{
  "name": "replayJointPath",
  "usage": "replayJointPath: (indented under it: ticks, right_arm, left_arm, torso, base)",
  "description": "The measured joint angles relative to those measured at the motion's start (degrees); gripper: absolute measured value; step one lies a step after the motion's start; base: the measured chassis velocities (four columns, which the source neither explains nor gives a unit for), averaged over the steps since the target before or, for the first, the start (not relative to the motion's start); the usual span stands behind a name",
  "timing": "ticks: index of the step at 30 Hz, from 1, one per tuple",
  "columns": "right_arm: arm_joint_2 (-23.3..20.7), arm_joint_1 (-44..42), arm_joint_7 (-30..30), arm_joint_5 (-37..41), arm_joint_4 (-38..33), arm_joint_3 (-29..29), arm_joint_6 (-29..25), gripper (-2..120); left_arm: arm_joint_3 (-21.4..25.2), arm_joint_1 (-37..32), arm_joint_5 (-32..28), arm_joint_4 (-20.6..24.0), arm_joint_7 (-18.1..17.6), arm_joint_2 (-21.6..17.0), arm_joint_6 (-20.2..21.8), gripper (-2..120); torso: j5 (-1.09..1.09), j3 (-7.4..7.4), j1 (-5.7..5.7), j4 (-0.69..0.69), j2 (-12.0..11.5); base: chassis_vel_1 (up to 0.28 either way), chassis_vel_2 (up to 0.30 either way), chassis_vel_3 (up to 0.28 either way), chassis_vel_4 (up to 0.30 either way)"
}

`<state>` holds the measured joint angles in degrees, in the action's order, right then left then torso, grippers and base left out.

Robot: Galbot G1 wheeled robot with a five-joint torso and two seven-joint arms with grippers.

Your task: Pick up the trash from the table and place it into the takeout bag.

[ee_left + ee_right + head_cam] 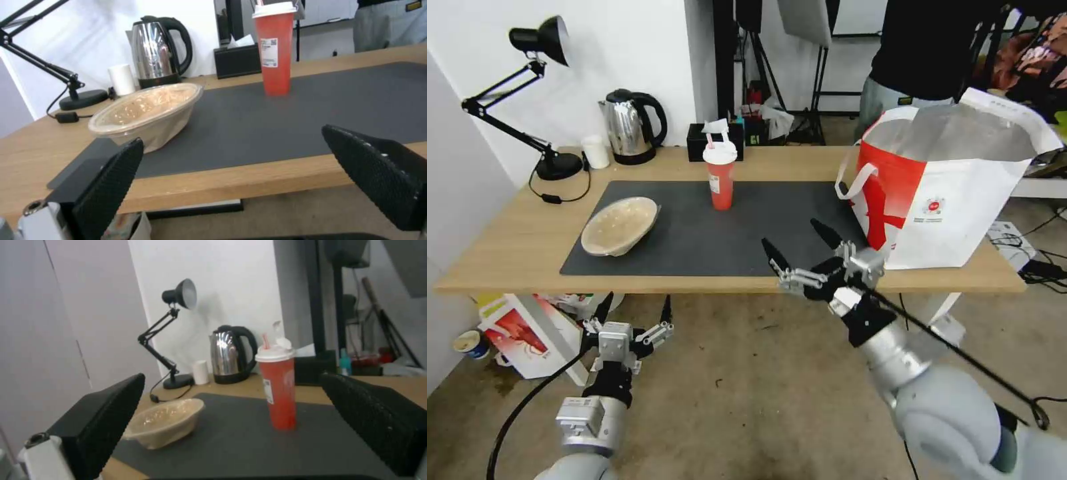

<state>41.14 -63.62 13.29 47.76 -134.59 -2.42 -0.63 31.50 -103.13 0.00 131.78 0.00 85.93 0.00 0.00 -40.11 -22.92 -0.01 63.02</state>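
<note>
The red cup point(720, 175) stands upright on the grey mat point(694, 233), near its back edge; the tan bowl point(620, 225) sits tilted at the mat's left end, well apart from it. The bag point(954, 193) stands open-mouthed on the counter's point(520, 247) right end, foil lining showing. The right end effector point(802, 248) hovers over the counter's front edge just beside the bag, fingers spread — nothing between them. The left end effector point(635, 311) is held in front of the counter's front edge, also spread wide. Kettle point(630, 125) and lamp point(534, 100) stand at the back.
</note>
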Motion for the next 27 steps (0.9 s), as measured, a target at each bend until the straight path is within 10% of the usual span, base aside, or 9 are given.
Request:
replayJointPath:
  ticks: [27]
  right_arm:
    - [3.8,30.9,5.2,11.7,12.6,17.1,13.4,100]
  left_arm:
    - [0.0,0.0,0.0,0.0,0.0,0.0,0.0,100]
  torso:
    - [0.0,0.0,0.0,0.02,0.0]
  base:
    - [0.0,0.0,0.0,0.0]
